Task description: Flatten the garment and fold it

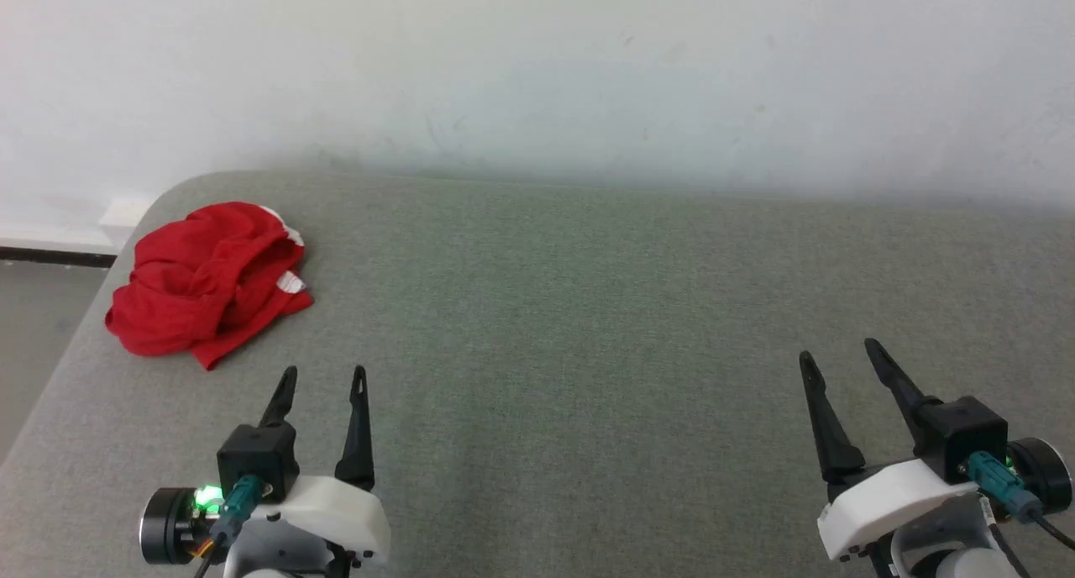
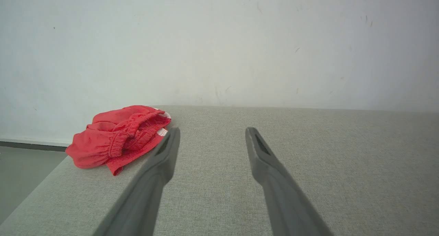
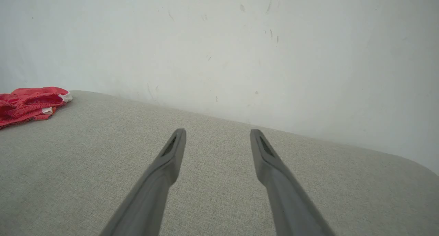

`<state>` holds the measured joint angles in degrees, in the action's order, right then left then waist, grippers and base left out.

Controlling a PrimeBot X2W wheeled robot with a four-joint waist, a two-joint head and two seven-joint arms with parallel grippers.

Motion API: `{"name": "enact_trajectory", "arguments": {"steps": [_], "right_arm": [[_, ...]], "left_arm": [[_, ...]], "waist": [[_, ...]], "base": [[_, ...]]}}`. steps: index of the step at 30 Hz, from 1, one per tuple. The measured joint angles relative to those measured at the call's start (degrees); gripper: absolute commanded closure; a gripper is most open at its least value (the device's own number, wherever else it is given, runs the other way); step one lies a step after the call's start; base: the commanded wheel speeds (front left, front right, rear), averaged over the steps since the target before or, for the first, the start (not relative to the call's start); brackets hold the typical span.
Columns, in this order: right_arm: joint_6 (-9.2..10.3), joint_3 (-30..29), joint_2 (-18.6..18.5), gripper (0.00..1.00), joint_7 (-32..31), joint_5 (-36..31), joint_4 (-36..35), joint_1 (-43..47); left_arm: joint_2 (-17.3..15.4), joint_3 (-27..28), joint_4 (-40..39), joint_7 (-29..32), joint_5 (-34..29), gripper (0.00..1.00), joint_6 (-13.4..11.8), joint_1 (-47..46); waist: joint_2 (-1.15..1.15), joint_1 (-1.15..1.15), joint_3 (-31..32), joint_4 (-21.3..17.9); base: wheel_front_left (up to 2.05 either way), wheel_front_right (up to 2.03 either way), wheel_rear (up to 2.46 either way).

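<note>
- While both pairs of jaws stand wide open and empty, crumpled bright red fabric shorts [image 1: 201, 284] with white trim lie at the far left corner of the grey cloth-covered bench [image 1: 588, 309].
- Near the shorts, not touching — the left jaws; the right jaws sit well apart, at the near right.

We have the crumpled red soft-fabric shorts [image 1: 206, 284] on the grey fabric-covered table [image 1: 588, 309], at its far-left corner. Left gripper [image 1: 326, 370] over its near-left part, right gripper [image 1: 838, 349] over its near-right. White wall [image 1: 537, 74] behind its far edge.
</note>
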<state>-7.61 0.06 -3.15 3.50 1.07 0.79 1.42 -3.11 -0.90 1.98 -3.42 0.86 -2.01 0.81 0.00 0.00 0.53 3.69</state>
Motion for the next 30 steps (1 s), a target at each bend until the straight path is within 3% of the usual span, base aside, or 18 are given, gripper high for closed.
{"name": "enact_trajectory", "arguments": {"steps": [30], "right_arm": [[-0.01, 0.5, 0.0, 0.00, 3.4, 0.5, 0.6, 0.4]], "left_arm": [[-0.1, -0.7, 0.8, -3.5, 0.6, 0.00, -1.1, 1.6]], "waist": [[0.00, 0.00, 0.9, 12.7]], "base": [[0.00, 0.00, 0.00]]}}
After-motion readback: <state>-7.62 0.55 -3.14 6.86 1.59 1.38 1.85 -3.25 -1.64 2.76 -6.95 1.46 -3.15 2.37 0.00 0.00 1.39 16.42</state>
